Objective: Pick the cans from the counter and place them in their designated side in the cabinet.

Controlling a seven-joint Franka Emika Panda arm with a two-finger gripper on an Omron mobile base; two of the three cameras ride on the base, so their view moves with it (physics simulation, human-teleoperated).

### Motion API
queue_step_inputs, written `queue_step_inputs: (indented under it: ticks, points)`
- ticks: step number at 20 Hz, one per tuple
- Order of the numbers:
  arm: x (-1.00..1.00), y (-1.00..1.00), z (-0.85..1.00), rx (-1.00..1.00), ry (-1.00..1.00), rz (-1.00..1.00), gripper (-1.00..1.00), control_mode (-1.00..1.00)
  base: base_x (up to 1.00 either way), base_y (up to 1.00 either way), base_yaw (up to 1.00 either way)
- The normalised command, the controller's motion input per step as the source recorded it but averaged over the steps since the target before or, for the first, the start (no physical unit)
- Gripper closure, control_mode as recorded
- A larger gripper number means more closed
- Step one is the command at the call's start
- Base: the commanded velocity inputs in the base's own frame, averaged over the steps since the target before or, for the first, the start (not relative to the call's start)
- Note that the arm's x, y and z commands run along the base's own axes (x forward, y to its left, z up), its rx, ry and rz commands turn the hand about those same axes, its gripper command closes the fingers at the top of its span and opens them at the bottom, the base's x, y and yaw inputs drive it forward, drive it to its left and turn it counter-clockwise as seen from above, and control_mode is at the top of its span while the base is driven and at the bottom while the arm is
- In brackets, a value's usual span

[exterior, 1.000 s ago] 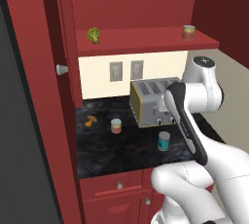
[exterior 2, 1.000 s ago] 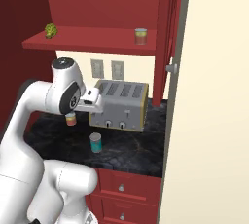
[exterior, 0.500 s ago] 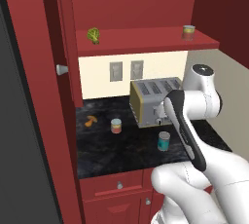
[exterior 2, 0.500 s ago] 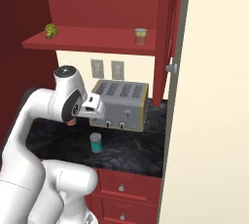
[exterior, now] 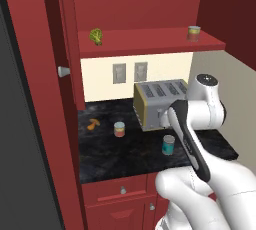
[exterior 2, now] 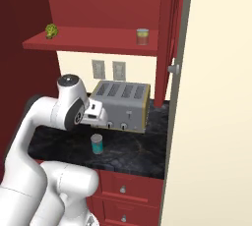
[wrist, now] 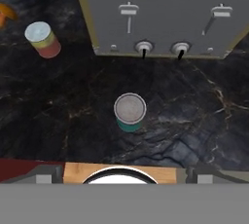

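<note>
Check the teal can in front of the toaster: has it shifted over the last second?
No. In the left base view the teal can stands upright on the counter, at the same spot before the toaster as earlier.

The teal can [exterior 2: 97, 144] stands upright on the bench [exterior 2: 138, 156], in front of the toaster [exterior 2: 121, 104]; another can [exterior 2: 142, 36] stands on the cabinet shelf [exterior 2: 93, 45].

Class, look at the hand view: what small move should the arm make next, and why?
Probably lower the open claw straight down over the teal can. It stands upright on the counter, nearly centred below the hand, clear of the toaster and the red-and-yellow can.
</note>
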Motion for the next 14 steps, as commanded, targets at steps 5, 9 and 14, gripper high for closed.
queue_step_inputs:
  ticks: [5,9,14]
  points:
    - [0.0,-0.01,-0.2,0.0,0.0,0.01,-1.0,-1.0,0.0,0.0,0.0]
    - [0.0,-0.02,-0.2,0.0,0.0,0.01,-1.0,-1.0,0.0,0.0,0.0]
    - [0.0,-0.01,-0.16,0.0,0.0,0.01,-1.0,-1.0,0.0,0.0,0.0]
